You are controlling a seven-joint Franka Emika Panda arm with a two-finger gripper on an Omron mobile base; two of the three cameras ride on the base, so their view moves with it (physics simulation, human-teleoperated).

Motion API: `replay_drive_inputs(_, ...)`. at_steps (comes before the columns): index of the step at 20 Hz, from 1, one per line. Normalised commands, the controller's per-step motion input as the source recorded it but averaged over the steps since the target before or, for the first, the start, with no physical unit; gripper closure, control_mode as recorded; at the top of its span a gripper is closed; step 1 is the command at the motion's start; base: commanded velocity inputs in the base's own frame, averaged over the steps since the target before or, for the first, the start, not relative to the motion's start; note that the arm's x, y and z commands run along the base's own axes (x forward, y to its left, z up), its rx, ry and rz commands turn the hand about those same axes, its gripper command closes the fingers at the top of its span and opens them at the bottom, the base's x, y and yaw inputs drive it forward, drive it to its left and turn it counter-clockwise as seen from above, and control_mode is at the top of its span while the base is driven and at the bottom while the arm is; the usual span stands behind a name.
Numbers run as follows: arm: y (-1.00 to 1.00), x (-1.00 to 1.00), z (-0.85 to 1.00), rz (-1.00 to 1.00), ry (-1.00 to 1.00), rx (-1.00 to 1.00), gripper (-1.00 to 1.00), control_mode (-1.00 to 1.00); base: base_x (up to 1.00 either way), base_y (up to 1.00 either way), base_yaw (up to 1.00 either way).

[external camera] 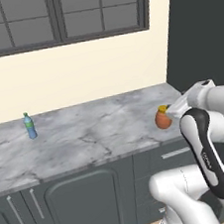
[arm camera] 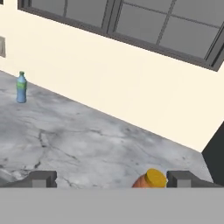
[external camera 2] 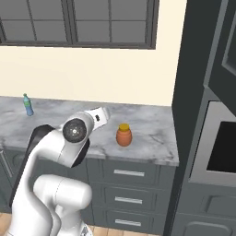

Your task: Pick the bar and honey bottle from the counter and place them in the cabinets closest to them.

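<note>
Your gripper (arm camera: 111,179) hangs with jaws wide apart, the honey bottle (arm camera: 150,179) upright on the bench (arm camera: 87,144) but not yet between them.

**Nothing readable here**

Looked over all three views and honestly there's no legible text anywhere. The blue bottle (external camera: 30,126) has a green label, but it's too small and blurry to make out any letters. The honey bottle (external camera 2: 123,134) looks plain, no brand or number I can see on it.
</note>
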Motion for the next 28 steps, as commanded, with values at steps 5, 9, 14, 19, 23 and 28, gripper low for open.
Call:
replay_drive_inputs(5,-0.22,0.10,-0.39,-0.02,0.06,0.00,-1.00,-1.00,0.00,0.00,0.00)
replay_drive_inputs(9,-0.09,0.32,-0.34,-0.05,0.05,0.00,-1.00,-1.00,0.00,0.00,0.00)
replay_drive_inputs(14,-0.04,0.40,-0.23,-0.06,0.05,0.00,-1.00,-1.00,0.00,0.00,0.00)
replay_drive_inputs(19,-0.09,0.18,-0.11,-0.12,0.07,0.00,-1.00,-1.00,0.00,0.00,0.00)
replay_drive_inputs(23,-0.22,-0.07,-0.08,-0.12,0.02,0.01,-1.00,-1.00,0.00,0.00,0.00)
replay_drive_inputs(28,-0.26,-0.04,-0.10,-0.11,0.01,0.02,-1.00,-1.00,0.00,0.00,0.00)
